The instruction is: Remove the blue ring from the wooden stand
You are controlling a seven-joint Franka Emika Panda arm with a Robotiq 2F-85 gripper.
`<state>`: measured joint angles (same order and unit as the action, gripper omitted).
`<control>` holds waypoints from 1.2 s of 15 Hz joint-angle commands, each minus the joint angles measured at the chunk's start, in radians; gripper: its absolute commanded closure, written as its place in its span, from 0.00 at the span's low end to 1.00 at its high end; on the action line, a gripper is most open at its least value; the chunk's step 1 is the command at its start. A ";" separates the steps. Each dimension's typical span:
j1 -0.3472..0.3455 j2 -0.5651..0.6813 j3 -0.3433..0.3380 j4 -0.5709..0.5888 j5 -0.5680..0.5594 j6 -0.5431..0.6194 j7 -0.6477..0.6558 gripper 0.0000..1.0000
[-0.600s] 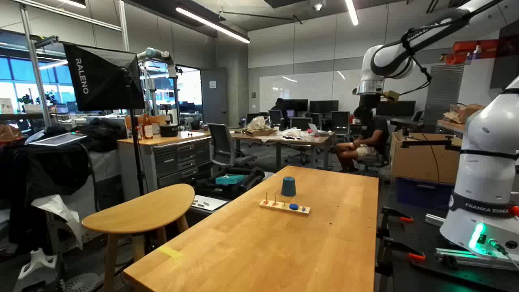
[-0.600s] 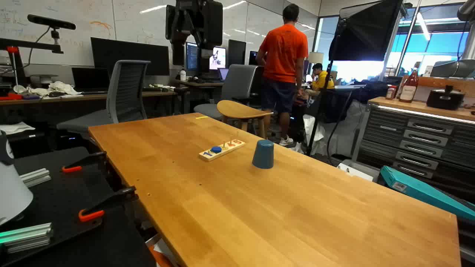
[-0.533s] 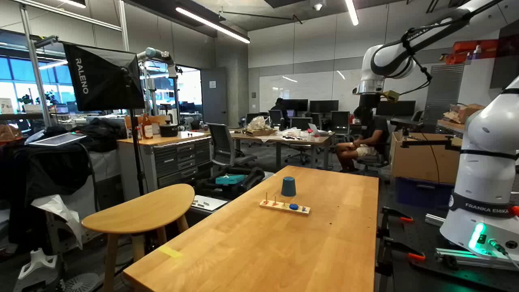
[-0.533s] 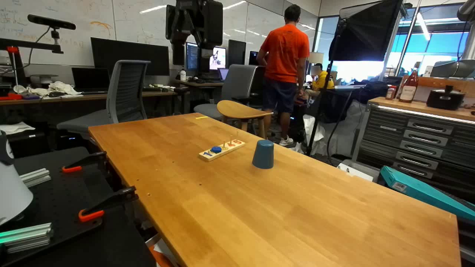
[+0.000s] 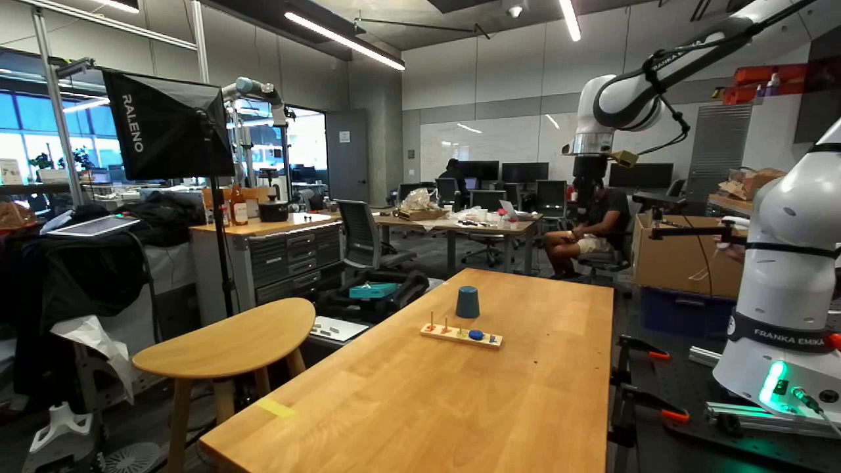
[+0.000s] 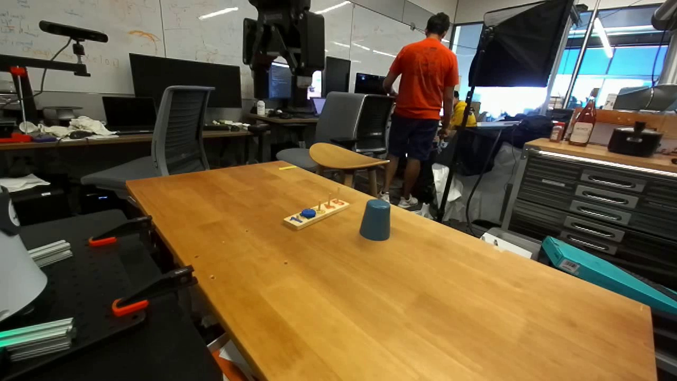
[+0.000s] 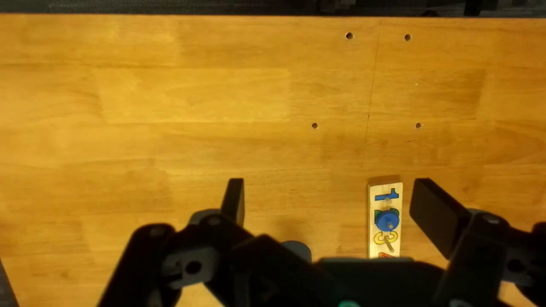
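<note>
Fingers (image 7: 439,217) spread wide, empty, above the desk (image 7: 170,128), likely leaving room for the ring (image 7: 382,220). That's on the stand (image 7: 377,205), peg (image 7: 390,225) through it, should stop sliding (fit too small to tell).

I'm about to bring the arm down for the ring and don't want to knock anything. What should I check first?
1. Blue ring on the wooden stand: ok, it sits around a peg.
2. Tool open: ok, jaws wide apart, nothing gripped.
3. Tool lined up on the ring: not ok, in the wrist view the ring shows nearer one finger than the middle of the gap.
4. Tool at grasping height: not ok, it hangs well above the table.
5. Blue-grey cup clear of the stand: ok, standing apart from it.
6. Ring loose enough to lift off: cannot tell, the fit is not visible.
</note>
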<state>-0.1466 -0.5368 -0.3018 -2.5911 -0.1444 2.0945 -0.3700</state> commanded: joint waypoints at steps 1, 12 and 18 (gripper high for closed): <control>0.081 0.197 0.082 0.060 0.026 0.144 0.025 0.00; 0.156 0.798 0.270 0.417 0.083 0.299 0.080 0.00; 0.171 0.955 0.327 0.531 0.069 0.304 0.123 0.00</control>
<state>0.0186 0.3439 0.0020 -2.1333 -0.0640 2.4012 -0.2778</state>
